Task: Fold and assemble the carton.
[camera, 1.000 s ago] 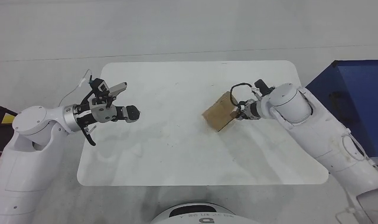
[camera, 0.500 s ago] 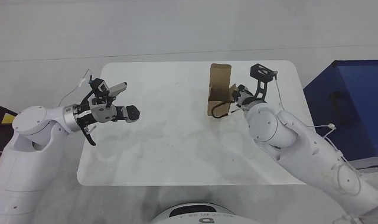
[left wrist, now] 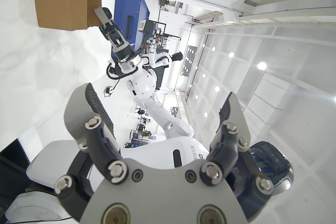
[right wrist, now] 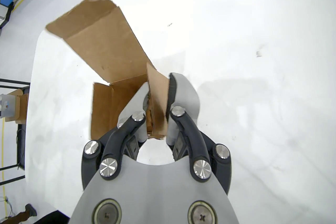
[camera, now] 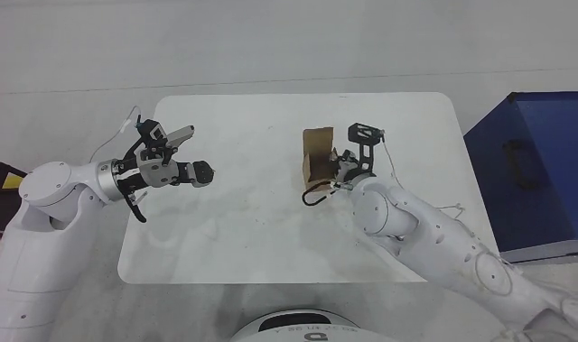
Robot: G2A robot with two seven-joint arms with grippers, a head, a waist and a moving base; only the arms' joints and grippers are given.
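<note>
Two hands are at the white table (camera: pixel 253 220). The right hand (right wrist: pixel 158 83) is opening around a short side flap of the brown carton (camera: pixel 316 154), one finger inside the open end and the other beside the flap's outer face. That carton sits right of the table's middle, toward the far edge, its large end flap (right wrist: pixel 97 36) splayed outward and the box walls already squared up; whether its underside touches the table cannot be told. The left hand (camera: pixel 193 154) hovers over the table's left part, well apart from the carton, its fingers (left wrist: pixel 92 101) spread wide and holding nothing. Beyond the table's right edge stands a blue bin (camera: pixel 528 171).
</note>
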